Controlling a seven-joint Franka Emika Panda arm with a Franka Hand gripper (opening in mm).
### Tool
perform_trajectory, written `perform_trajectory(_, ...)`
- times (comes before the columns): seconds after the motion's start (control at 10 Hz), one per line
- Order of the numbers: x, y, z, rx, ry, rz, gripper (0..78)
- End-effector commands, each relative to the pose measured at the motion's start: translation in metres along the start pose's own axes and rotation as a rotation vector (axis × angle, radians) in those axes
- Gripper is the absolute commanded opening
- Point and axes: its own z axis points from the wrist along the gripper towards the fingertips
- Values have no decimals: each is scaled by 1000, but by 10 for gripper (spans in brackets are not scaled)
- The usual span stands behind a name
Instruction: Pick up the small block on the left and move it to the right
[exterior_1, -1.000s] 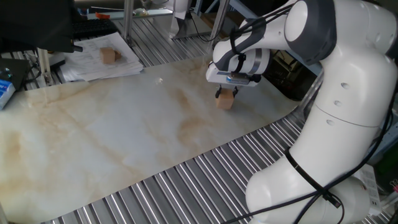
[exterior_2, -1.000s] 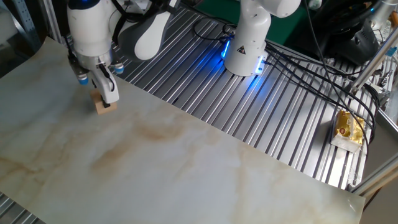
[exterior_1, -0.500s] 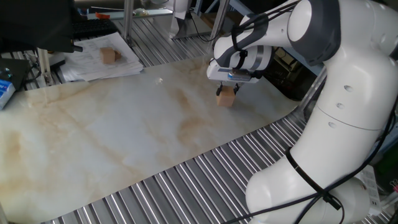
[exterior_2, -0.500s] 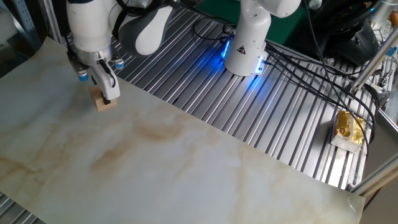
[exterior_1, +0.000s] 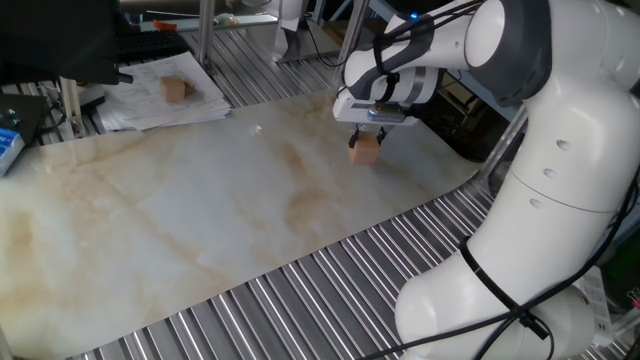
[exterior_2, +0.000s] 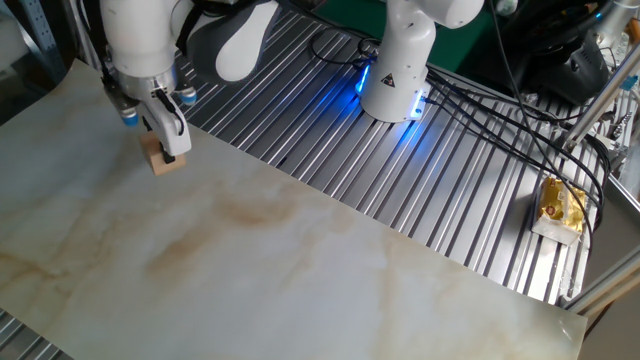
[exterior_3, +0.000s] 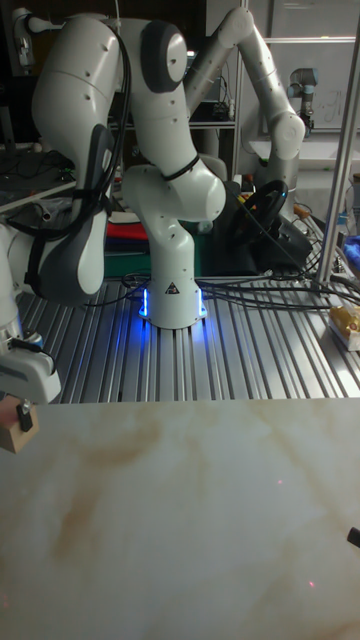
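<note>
The gripper (exterior_1: 366, 135) is clamped on the small block (exterior_1: 365, 150) over the marbled table (exterior_1: 200, 210).

The small block (exterior_1: 365, 150) is held above the marble board (exterior_1: 200, 210), between the fingers (exterior_2: 170, 135).

Two wooden cubes: small block (exterior_1: 365, 150), darker cube (exterior_1: 176, 89); perhaps one paper stack (exterior_1: 160, 100).
</note>
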Motion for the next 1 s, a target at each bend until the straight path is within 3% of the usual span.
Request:
perform_trajectory(0.1,-1,0,-2,18,-14,-5,13)
perform_trajectory(0.5,-2,1,-1,63,-23,-21,13)
perform_trajectory(0.7,-2,1,-1,69,-30,-23,13)
perform_trajectory(1.0,-2,1,-1,67,-69,-112,13)
